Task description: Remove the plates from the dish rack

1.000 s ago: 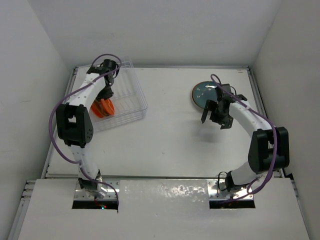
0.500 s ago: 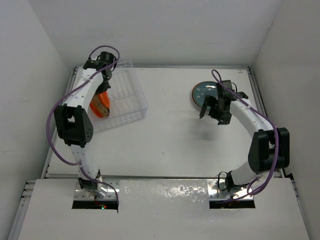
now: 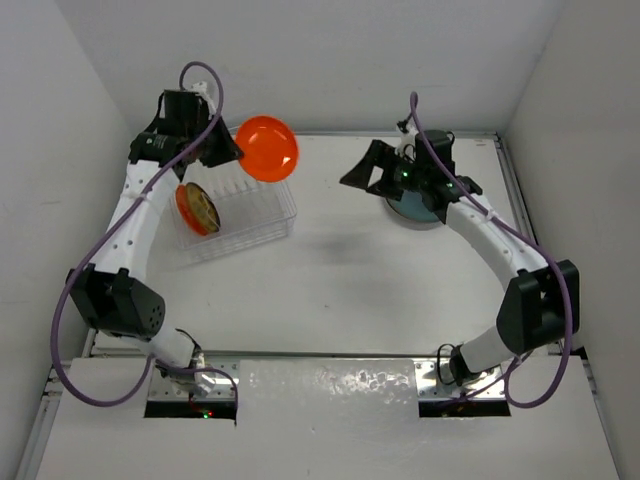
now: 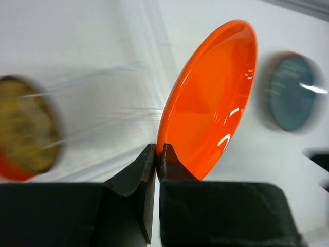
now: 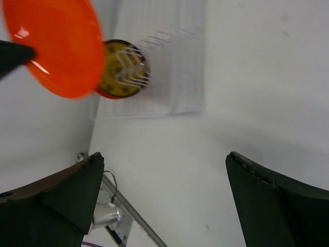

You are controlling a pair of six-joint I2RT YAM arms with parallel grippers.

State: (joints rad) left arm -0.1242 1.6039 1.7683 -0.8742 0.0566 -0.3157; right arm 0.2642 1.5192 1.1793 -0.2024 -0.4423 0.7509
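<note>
**Left gripper (image 4: pixel 157 154) holds an orange plate (image 4: pixel 211 103) in the air above the dish rack (image 3: pixel 262 215); right gripper (image 5: pixel 164 200) open and empty**

The left gripper is clamped on the rim of a plain bright orange plate. In the left wrist view its two dark fingers pinch the plate's lower edge with almost no gap between them. The plate stands nearly on edge above the fingers, and its glossy face catches the light. From the top camera the plate hangs in the air over the far right corner of the clear plastic dish rack and touches nothing but the gripper.

A second orange plate and a yellow-patterned plate stand upright in the ribbed slots on the left side of the rack. The right wrist view shows the yellow-patterned plate just behind the held plate. The rack itself sits at the far left of the white table (image 3: pixel 340 280).

The dark teal plate (image 4: pixel 290 92) lies flat on the table at the far right, well apart from the rack. In the top view the right arm partly covers it.

The right gripper hovers above the table near the teal plate, pointing left toward the rack. Its jaws are spread wide, one finger at each lower corner of the right wrist view, with only bare table between them.
</note>
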